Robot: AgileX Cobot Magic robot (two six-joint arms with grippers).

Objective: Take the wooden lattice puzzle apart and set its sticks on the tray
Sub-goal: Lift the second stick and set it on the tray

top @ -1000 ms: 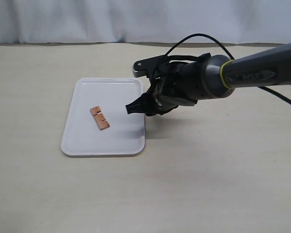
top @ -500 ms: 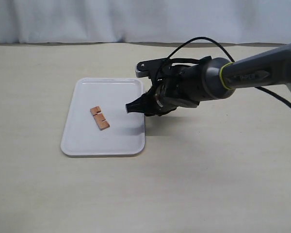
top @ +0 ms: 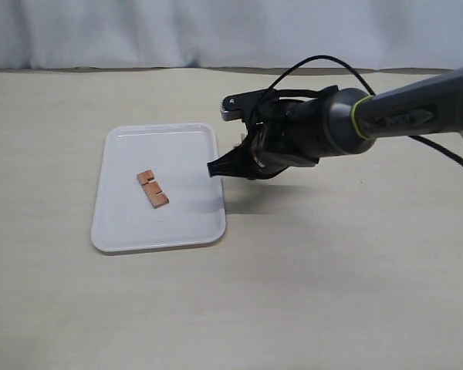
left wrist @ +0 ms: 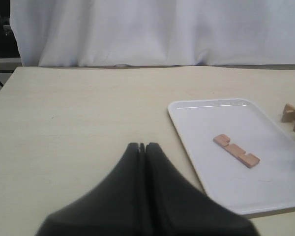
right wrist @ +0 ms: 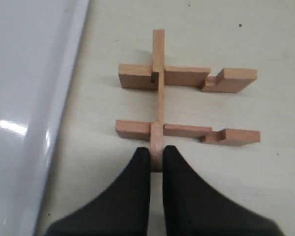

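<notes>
Since only one stick [top: 152, 188] lies on the tray [top: 123, 231], you're roughly a quarter done by my count. It lies flat near the tray's middle.

What's left of the puzzle [right wrist: 182, 130] is three sticks, still interlocked: two parallel bars joined by one cross stick [right wrist: 159, 98] standing on edge in their notches. The second notch on each bar is vacant. It sits on the table [top: 332, 293], just beside the tray rim and not on the tray. In the exterior view the right arm hides most of it.

The right gripper [right wrist: 157, 152] is nearly closed, with its tips pinching the near end of the cross stick. The left gripper [left wrist: 142, 146] has its fingers pressed together with nothing between them. It's well apart from the puzzle, on the tray's other side.

Still to do: free the cross stick, then move all three over.

Watch-outs, as I judge them:
- Nothing braces the two bars, so pulling the cross stick may drag the whole piece along.
- The tray rim is close beside the puzzle, so a sideways pull could knock it.
- Otherwise only bare table around, and the arm's cable hangs clear above.
</notes>
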